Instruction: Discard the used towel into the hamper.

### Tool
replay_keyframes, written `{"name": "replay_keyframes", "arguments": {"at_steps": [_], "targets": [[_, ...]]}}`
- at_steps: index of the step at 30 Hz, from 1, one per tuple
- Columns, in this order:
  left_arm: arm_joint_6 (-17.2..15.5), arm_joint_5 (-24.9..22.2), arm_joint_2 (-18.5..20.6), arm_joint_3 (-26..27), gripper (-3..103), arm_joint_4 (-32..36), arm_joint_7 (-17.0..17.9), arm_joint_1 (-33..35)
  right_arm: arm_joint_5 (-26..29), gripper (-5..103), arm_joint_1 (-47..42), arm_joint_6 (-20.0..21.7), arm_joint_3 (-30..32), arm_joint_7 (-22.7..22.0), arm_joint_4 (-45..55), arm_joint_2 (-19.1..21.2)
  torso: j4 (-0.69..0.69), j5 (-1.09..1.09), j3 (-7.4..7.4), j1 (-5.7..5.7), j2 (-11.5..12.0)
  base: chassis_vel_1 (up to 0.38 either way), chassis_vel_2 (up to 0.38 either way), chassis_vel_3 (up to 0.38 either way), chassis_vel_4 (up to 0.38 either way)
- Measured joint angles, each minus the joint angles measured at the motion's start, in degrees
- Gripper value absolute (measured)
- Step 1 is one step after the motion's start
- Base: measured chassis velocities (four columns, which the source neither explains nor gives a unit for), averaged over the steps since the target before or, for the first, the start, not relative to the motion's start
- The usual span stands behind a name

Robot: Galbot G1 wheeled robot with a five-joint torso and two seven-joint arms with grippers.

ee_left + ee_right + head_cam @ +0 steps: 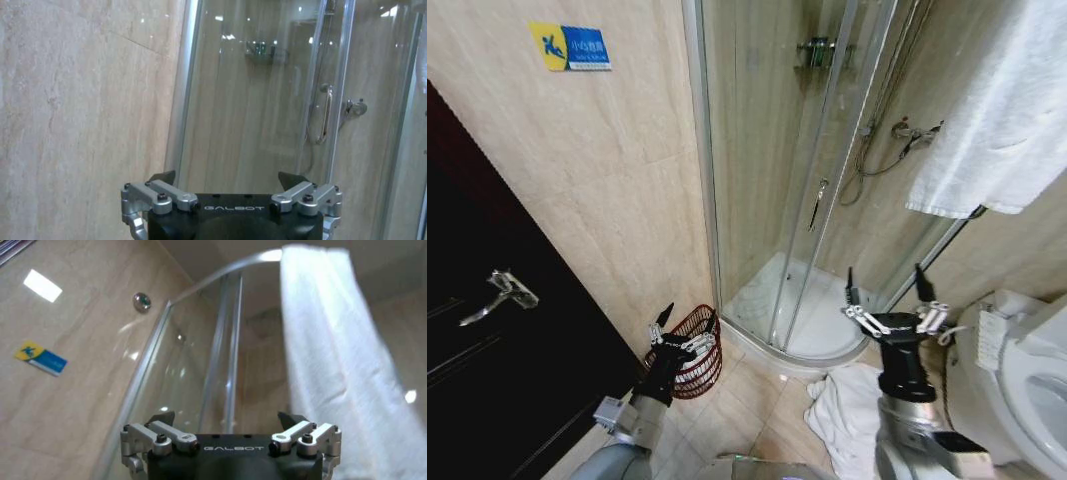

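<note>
While the white towel [847, 410] lies crumpled on the floor beside the shower tray [777, 330], right of the hamper [689, 350], it looks soft and limp, best pinched at a raised fold; both left gripper [679, 330] and right gripper [885, 300] hold fingers open, empty.

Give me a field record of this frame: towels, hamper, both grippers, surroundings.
hanging towel: white terry towel, draped on a rail at upper right
floor towel: white crumpled towel, on the tiles beside the shower base
hamper: round red-brown wire basket, on the floor by the wall
left gripper: open, raised in front of the hamper
right gripper: open, raised above the floor towel
surroundings: glass shower enclosure; white toilet
</note>
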State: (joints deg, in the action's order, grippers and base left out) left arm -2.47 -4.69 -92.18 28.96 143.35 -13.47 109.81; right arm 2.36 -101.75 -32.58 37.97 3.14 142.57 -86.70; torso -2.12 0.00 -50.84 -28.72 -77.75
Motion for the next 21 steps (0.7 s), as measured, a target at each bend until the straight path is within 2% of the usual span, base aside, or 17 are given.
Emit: {"name": "replay_keyframes", "arguments": {"at_steps": [1,3,4,7,10,16,21], "targets": [[0.0,0.0,0.0,0.0,100,0.0,0.0,0.0,0.0,100,0.0,0.0,0.0,0.0,0.0,0.0,0.00,0.00,0.00,0.00,0.0,0.000,0.000,0.000,0.000],[0.0,0.0,0.0,0.0,100,0.0,0.0,0.0,2.2,100,0.0,0.7,5.4,-0.3,0.8,0.3,0.00,0.00,0.00,0.00,0.0,0.000,0.000,0.000,0.000],[0.0,0.0,0.0,0.0,100,0.0,0.0,0.0,2.2,100,0.0,0.7,5.4,-0.3,0.8,0.3,0.00,0.00,0.00,0.00,0.0,0.000,0.000,0.000,0.000],[0.0,0.0,0.0,0.0,100,-0.1,0.0,0.0,5.3,100,0.2,2.7,12.2,-0.3,0.9,0.8,0.00,0.00,0.00,0.00,0.0,0.000,0.000,0.000,0.000],[0.0,0.0,0.0,0.0,100,-0.1,0.1,0.0,8.2,100,0.1,4.4,15.6,-0.3,0.9,1.0,0.00,0.01,0.00,0.00,0.0,0.000,0.000,0.000,0.000],[-0.1,-0.1,0.0,0.0,100,-0.1,0.1,0.0,13.7,100,1.5,5.7,22.2,1.0,0.8,3.5,0.00,0.00,0.00,0.00,0.0,0.000,0.000,0.000,0.000],[-0.1,-0.1,0.0,0.0,100,-0.1,0.1,0.0,15.5,100,1.9,5.7,24.1,0.8,0.8,3.0,0.00,0.00,0.00,0.00,0.0,0.000,0.000,0.000,0.000]]}}
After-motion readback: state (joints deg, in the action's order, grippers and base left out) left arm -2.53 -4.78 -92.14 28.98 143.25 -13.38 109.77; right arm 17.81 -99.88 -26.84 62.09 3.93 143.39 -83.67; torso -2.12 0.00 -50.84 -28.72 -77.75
